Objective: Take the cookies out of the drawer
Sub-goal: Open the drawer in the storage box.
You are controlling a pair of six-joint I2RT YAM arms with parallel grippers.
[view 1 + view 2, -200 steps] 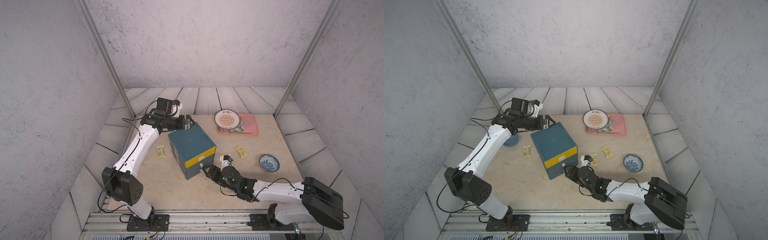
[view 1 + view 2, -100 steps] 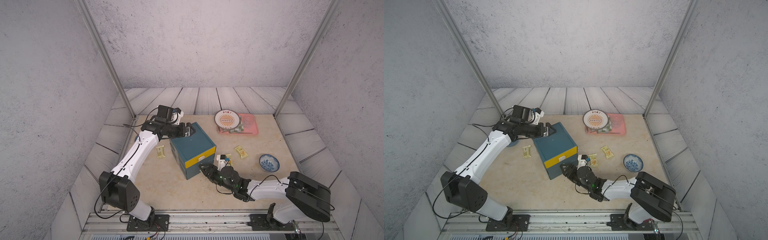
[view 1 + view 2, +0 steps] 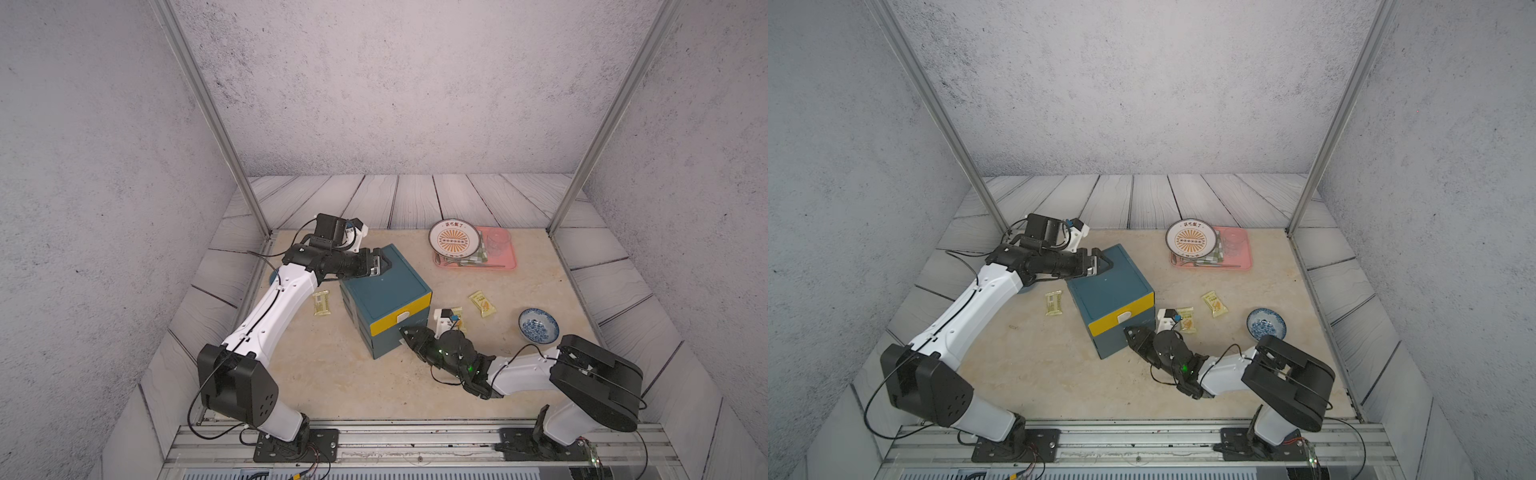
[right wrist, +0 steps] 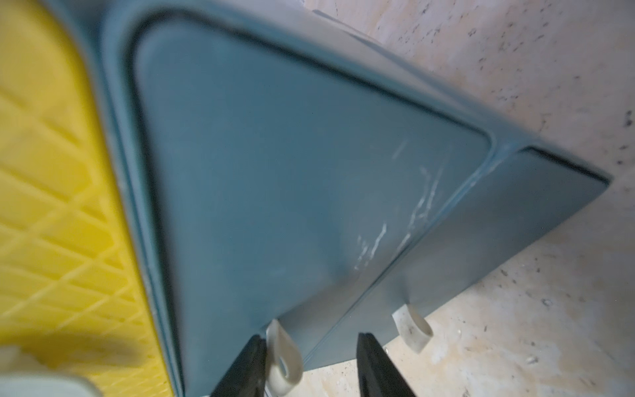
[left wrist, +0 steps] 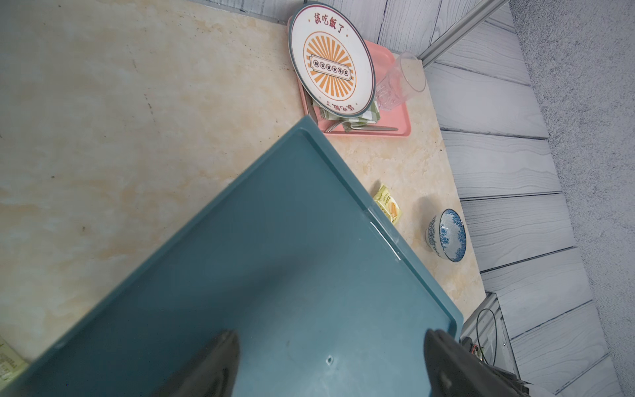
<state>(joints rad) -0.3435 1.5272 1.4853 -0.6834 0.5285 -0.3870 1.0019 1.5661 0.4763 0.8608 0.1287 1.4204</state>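
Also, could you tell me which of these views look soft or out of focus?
Right wrist view: the yellow drawer front is badly blurred, the tabletop sharper. Left wrist view: the left gripper is soft near the lens, the plate crisp. Both top views: sharp, evenly lit.

Left arm point(image 3: 270, 316) and right arm point(image 3: 523, 370): white moulded link shells with black joint housings. The shoulder housing point(image 3: 237, 386) on each is a large, rounded black block. The left one shows a cluster of small dots on its face. Loose black cables point(image 3: 199, 399) loop outside both arms. Each base sits on a black mounting plate point(image 3: 295, 444) with visible screws. A white camera bracket point(image 3: 357, 230) with a blue fitting tops each wrist. A green indicator light point(image 3: 468, 367) is lit on the right arm. On the left gripper point(image 5: 331, 333), the fingers point(image 5: 213, 367) are matte black and tapered.
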